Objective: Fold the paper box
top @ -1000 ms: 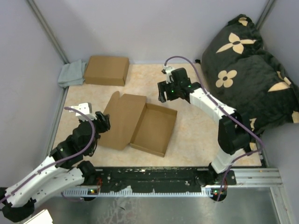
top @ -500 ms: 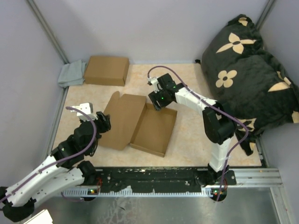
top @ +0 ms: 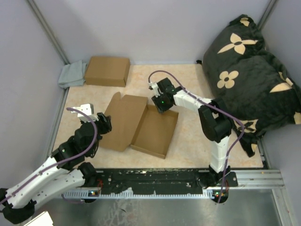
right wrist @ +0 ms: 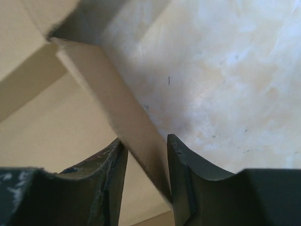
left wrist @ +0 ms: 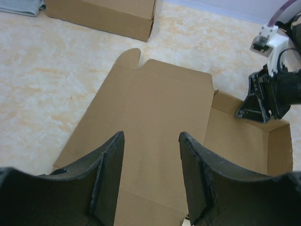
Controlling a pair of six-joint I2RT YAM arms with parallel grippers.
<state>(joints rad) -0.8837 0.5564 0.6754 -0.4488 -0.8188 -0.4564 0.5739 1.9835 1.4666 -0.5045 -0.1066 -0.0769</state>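
Observation:
The paper box (top: 155,129) lies opened out in the middle of the table, its tray part on the right and its flat lid panel (top: 123,121) with a rounded tab on the left. My right gripper (top: 160,104) is at the middle of the tray's far wall. In the right wrist view its jaws (right wrist: 146,138) straddle the upright far wall (right wrist: 108,84), which runs slantwise through the narrow gap, with a sliver of space still on the left side. My left gripper (top: 104,123) hovers open over the lid panel's near left edge (left wrist: 160,108), with nothing between its fingertips (left wrist: 151,134).
A smooth brown carton (top: 108,70) sits at the back left, beside a grey cloth (top: 71,74). A large black cushion with tan flowers (top: 249,61) fills the right side. Grey walls enclose the table.
My right arm moved down to the tray's far wall, and its jaws narrowed around the wall. The left arm has not moved.

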